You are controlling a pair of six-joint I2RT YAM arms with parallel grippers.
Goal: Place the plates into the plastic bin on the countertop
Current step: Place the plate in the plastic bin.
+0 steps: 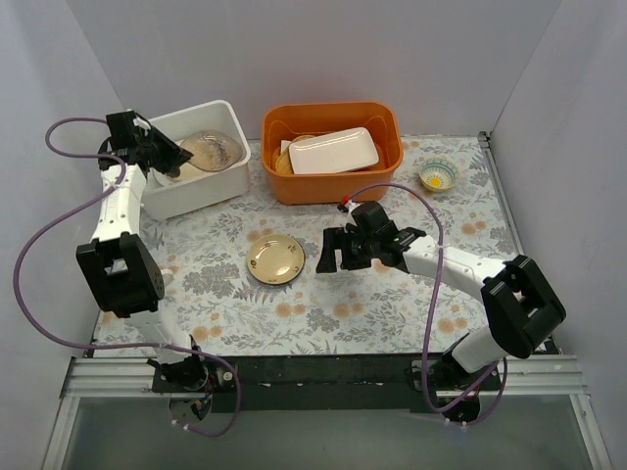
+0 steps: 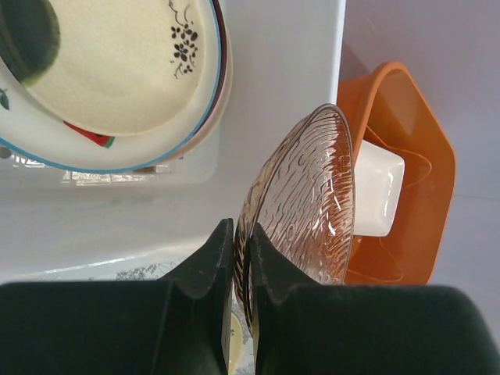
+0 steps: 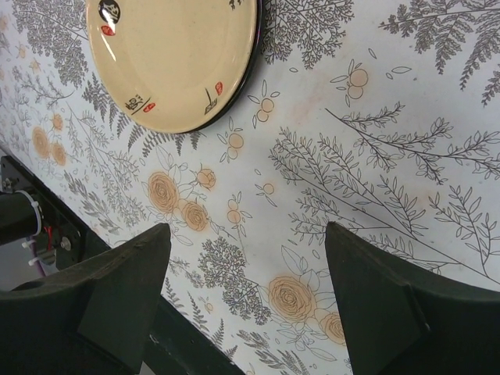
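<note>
My left gripper (image 1: pixel 179 160) is shut on the rim of an amber-brown ribbed glass plate (image 1: pixel 212 149) and holds it on edge over the white plastic bin (image 1: pixel 201 198). The left wrist view shows the fingers (image 2: pixel 205 262) pinching that plate (image 2: pixel 305 199), with a stack of cream and blue-rimmed plates (image 2: pixel 117 70) leaning in the bin (image 2: pixel 273 86). A cream plate with a dark rim (image 1: pixel 275 259) lies flat on the countertop (image 1: pixel 392 294). My right gripper (image 1: pixel 336 255) is open and empty just right of it; the plate (image 3: pixel 176 55) lies ahead of its jaws (image 3: pixel 246 266).
An orange tub (image 1: pixel 333 171) holding a white rectangular dish (image 1: pixel 333 152) stands right of the bin; it also shows in the left wrist view (image 2: pixel 410 156). A small yellow-centred bowl (image 1: pixel 438 175) sits at the back right. The table's dark front edge (image 3: pixel 47 226) is close by.
</note>
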